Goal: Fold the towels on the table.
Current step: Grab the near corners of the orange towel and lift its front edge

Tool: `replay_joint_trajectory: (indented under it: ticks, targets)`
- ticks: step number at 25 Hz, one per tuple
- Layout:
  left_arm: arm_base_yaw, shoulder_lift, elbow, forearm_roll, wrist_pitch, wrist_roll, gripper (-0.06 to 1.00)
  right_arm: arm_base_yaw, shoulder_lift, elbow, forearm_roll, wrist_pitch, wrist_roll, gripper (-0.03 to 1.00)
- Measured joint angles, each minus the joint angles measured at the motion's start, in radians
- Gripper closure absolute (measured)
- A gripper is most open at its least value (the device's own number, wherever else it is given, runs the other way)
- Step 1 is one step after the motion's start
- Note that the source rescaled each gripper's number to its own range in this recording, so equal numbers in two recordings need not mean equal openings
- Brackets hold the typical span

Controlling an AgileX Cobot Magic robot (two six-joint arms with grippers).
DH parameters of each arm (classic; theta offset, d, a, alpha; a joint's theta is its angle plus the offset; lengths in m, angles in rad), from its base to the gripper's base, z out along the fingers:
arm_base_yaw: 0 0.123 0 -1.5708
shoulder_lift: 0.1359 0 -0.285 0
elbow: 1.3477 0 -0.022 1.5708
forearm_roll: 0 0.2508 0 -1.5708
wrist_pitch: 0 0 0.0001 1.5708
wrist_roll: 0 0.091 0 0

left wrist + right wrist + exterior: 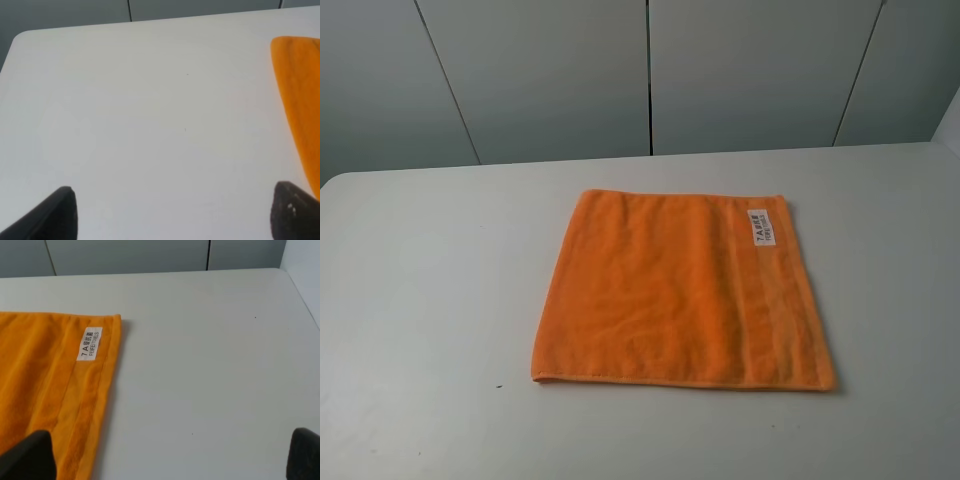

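A bright orange towel [680,290] lies flat and spread out in the middle of the white table [420,300]. Its white label [760,227] sits near the far right corner. Neither gripper shows in the high view. In the left wrist view the left gripper [175,212] is open above bare table, with the towel's left edge [300,100] beside its right fingertip [292,212]. In the right wrist view the right gripper [170,455] is open, one dark fingertip [30,455] over the towel's right border [45,385], the label [90,342] ahead of it.
Grey wall panels [650,70] stand behind the table's far edge. The table's rounded far left corner [20,37] shows in the left wrist view. The table's right edge [300,290] shows in the right wrist view.
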Motion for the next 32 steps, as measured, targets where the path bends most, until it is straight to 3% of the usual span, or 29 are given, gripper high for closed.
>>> replay_joint_trajectory:
  ticks: [26,32]
  targets:
    - [0.000,0.000,0.000,0.000,0.000,0.000,-0.04,0.000,0.000,0.000,0.000,0.000,0.002,-0.03]
    - [0.000,0.000,0.000,0.030,0.000,0.000,-0.04,0.000,0.000,0.000,0.000,0.000,0.002,-0.03]
